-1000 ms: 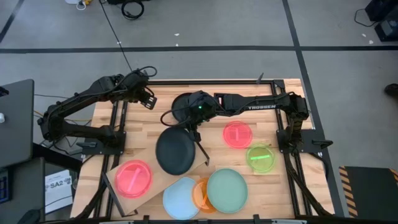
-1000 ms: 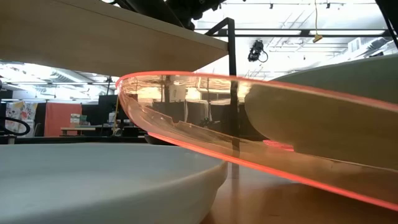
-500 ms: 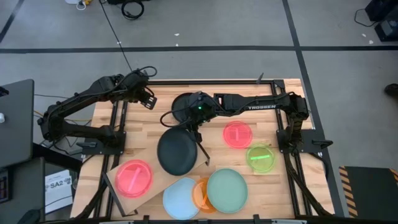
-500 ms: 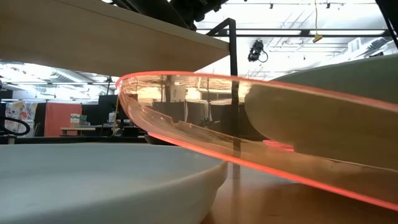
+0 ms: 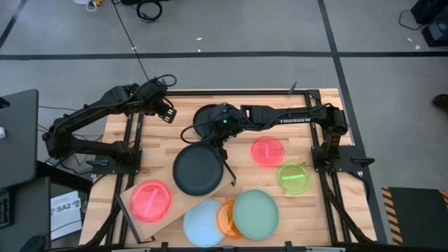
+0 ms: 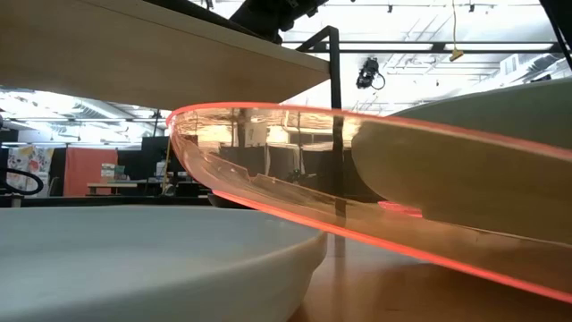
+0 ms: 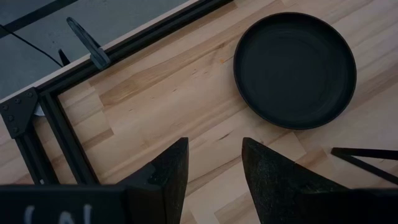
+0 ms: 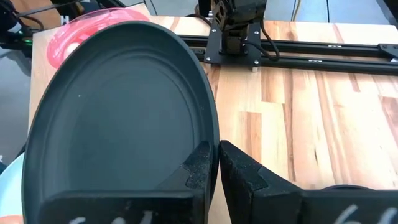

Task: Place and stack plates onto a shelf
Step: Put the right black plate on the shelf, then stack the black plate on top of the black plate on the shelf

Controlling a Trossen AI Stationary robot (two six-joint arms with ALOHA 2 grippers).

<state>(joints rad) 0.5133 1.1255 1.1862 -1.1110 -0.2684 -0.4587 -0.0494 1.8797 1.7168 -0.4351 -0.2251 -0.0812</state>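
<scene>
A large black plate (image 5: 198,170) lies on the shelf (image 5: 126,199), a pale board with a black bar frame (image 5: 225,166). A pink plate (image 5: 150,201) sits on the board's near left part. My right gripper (image 5: 214,143) is at the black plate's far rim, shut on it. A second black plate (image 7: 294,68) rests flat on the table, partly under my right arm. My left gripper (image 7: 214,146) hangs open over bare wood at the far left, holding nothing. My right gripper pinches the black plate's far rim (image 8: 214,140) between its two fingers, one finger (image 8: 198,163) over the plate's inside and one outside. The fingers slant down from the table's far side. The plate's near part lies on the shelf.
On the table's right lie a pink plate (image 5: 267,151) and a neon-green plate (image 5: 292,177). At the near edge, a mint plate (image 5: 255,214) and a light-blue plate (image 5: 204,222) overlap an orange one (image 5: 227,218). Black frame rails (image 5: 131,140) run along both sides.
The black plate has tipped down from a steeper tilt and now lies flatter on the shelf, looking rounder from above. Its far rim has stayed at my right gripper. Both arms have kept still.
</scene>
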